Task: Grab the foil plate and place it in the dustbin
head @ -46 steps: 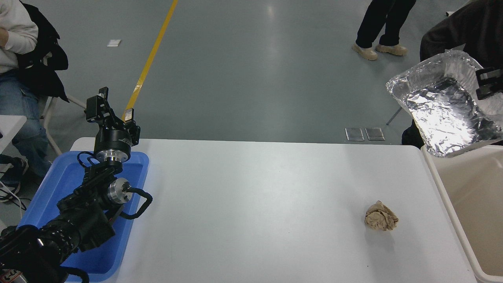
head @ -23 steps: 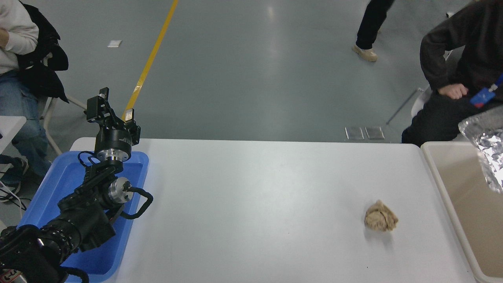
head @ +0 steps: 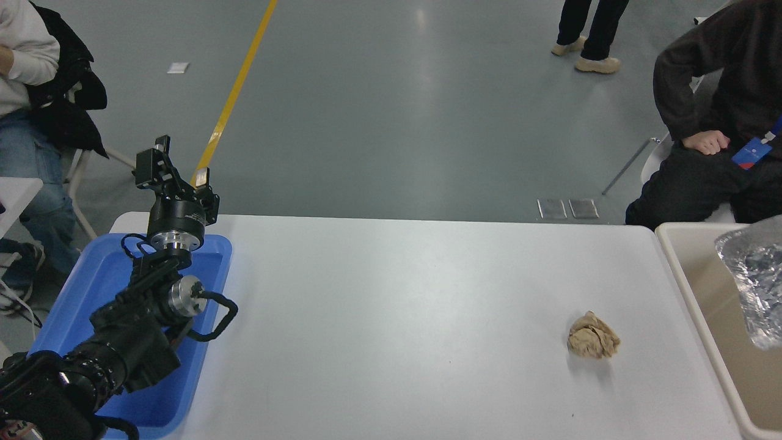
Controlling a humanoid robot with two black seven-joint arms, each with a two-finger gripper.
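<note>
The foil plate (head: 754, 284), shiny and crinkled, shows at the picture's right edge inside the outline of the beige dustbin (head: 721, 348), partly cut off by the frame. Nothing holds it that I can see, and I cannot tell whether it rests on the bin or is still dropping. My right arm and its gripper are out of view. My left arm is parked at the lower left over a blue tray, its gripper (head: 177, 172) pointing away with its two fingers apart and nothing between them.
A crumpled brown paper ball (head: 592, 342) lies on the white table (head: 397, 318) near the bin. The blue tray (head: 104, 275) sits at the table's left end. A person in dark clothes (head: 708, 122) sits behind the bin; another sits at the far left.
The foil plate, held high above the bin's corner by my right gripper a second ago, has moved right and down over the bin. The right gripper has left the view.
</note>
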